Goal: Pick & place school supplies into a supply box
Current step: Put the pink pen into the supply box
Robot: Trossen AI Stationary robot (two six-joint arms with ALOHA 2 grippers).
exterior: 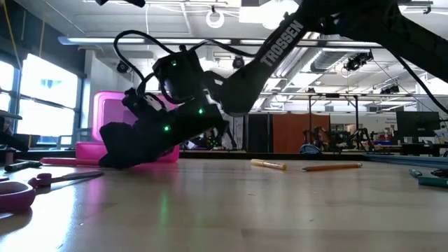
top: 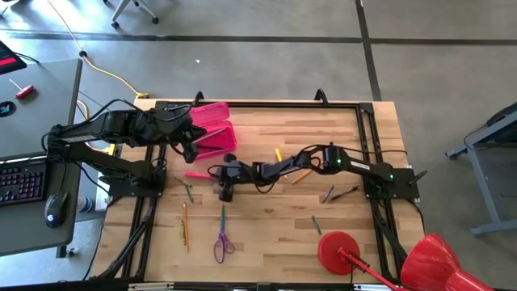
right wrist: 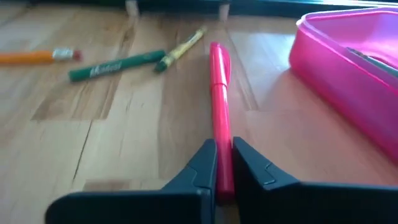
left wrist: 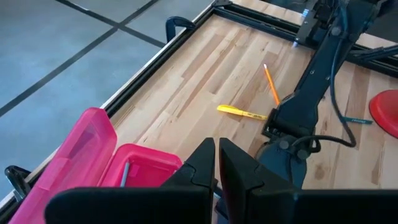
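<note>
Your right gripper (right wrist: 224, 171) is clamped on the pink pen (right wrist: 220, 118), a slim glossy cylinder lying flat on the pale wood-plank surface (top: 275, 226). In the right wrist view its long axis runs straight up the frame, away from the dark fingers, just left of the supply box (right wrist: 348, 74), a smooth pink plastic tray with low walls. Your left gripper (left wrist: 217, 168) hangs over that box, upper left in the high view, fingers slightly apart, empty.
</note>
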